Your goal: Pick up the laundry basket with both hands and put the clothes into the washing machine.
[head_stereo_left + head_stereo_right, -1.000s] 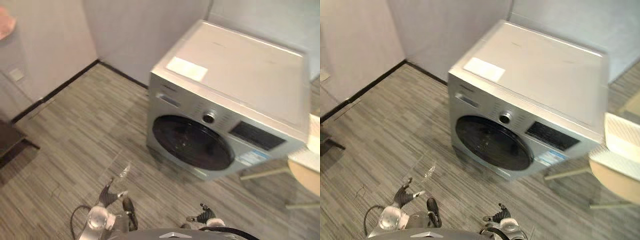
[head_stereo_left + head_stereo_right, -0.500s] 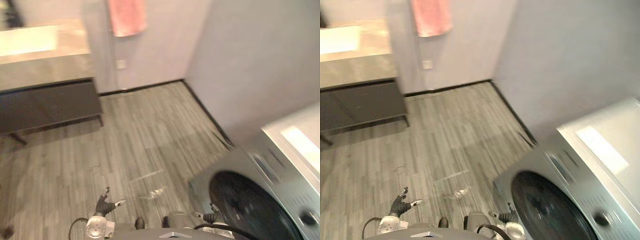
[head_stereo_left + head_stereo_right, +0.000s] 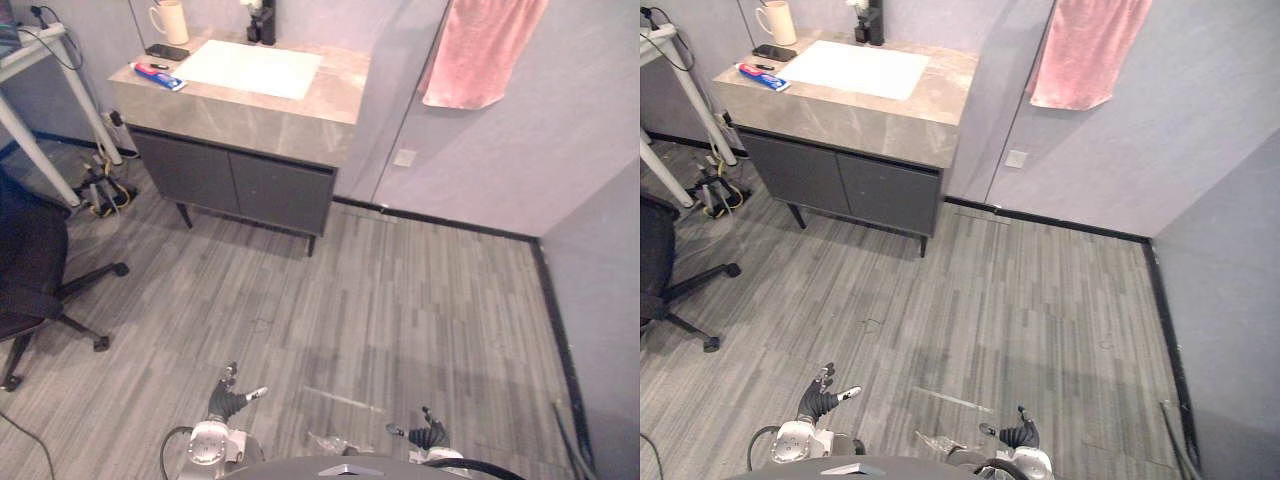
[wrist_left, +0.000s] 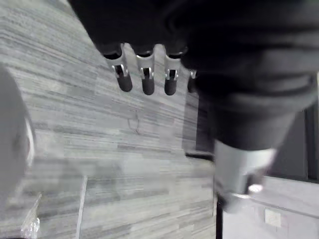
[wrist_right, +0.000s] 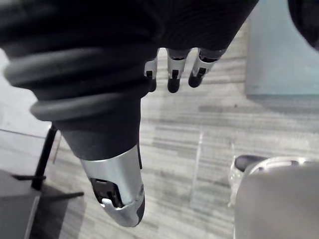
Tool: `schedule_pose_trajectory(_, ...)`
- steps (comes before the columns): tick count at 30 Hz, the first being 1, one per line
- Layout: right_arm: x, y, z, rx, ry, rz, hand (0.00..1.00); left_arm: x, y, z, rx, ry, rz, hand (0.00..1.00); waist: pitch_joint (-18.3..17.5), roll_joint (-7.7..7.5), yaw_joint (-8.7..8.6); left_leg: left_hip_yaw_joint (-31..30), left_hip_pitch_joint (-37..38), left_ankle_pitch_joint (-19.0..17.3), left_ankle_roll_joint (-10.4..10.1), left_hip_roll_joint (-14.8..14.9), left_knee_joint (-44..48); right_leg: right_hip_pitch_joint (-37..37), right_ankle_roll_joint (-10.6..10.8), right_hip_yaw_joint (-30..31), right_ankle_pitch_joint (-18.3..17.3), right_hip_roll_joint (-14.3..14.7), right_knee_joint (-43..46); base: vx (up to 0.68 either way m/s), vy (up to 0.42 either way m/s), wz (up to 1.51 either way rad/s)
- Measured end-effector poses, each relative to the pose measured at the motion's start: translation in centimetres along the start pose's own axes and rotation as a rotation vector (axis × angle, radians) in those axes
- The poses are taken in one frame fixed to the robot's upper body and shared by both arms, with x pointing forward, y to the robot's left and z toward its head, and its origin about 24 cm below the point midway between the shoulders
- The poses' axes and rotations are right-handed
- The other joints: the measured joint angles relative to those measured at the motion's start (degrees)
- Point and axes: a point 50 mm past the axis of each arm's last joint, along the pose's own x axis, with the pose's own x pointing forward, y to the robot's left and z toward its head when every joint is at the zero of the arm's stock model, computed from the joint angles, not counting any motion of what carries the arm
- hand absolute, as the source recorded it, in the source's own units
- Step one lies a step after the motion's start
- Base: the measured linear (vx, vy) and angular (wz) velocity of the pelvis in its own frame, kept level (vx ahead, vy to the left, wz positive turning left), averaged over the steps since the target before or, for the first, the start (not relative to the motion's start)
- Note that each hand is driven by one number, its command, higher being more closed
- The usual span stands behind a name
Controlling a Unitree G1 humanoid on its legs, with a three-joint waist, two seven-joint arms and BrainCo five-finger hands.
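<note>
Hanging over floor [image 3: 400, 300]: left robot hand [image 3: 226, 403], right robot hand [image 3: 430, 436] slack, empty; cabinet [image 3: 235, 180], pink towel [image 3: 480, 50], chair [image 3: 30, 260] beyond.

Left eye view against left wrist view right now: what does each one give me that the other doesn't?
The left eye view adds the room: a dark cabinet with a stone top, a mug on it, a pink towel on the wall, an office chair, and the right hand low in the frame, open. The left wrist view adds a close look at the left hand, its fingers straight and holding nothing. Both share the left hand and the grey plank floor.
</note>
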Motion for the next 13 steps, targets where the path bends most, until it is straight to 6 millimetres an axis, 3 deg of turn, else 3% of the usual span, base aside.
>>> schedule_pose_trajectory(1,-0.2,1.0,-0.2,0.019,0.007,0.021,0.00,-0.3,0.8,-0.7,0.009,0.021,0.018,0.00,-0.8,-0.76,-0.26,1.2,0.4,0.4,0.6,-1.1,-1.5,-0.5,0.4,0.8,0.3,-1.0,-0.6,0.02,0.147,-0.24)
schedule_pose_trajectory(5,-0.6,1.9,-1.2,0.029,0.044,0.052,0.00,-0.7,1.7,-1.5,0.009,0.047,0.044,0.00,-3.1,-2.95,-0.13,4.5,2.8,2.8,1.3,-3.6,-7.5,-0.6,0.8,2.6,3.8,-2.1,-5.5,0.00,0.129,-0.41)
schedule_pose_trajectory(10,-0.4,1.8,-1.1,0.009,0.050,0.059,0.00,-0.5,0.9,-1.7,0.025,0.066,-0.002,0.00,-4.5,-2.91,-1.37,4.7,4.2,7.6,1.3,-5.9,-14.5,-1.8,1.2,3.4,5.5,-2.5,-7.8,-0.04,0.016,-0.09)
schedule_pose_trajectory(13,-0.1,1.5,-1.1,-0.026,0.062,0.062,0.00,-0.5,0.6,-1.9,0.023,0.076,-0.014,0.00,-5.1,-1.82,-1.95,2.6,4.2,9.6,1.3,-6.0,-16.7,-1.8,1.2,1.7,5.5,-2.2,-8.2,-0.06,-0.051,0.28)
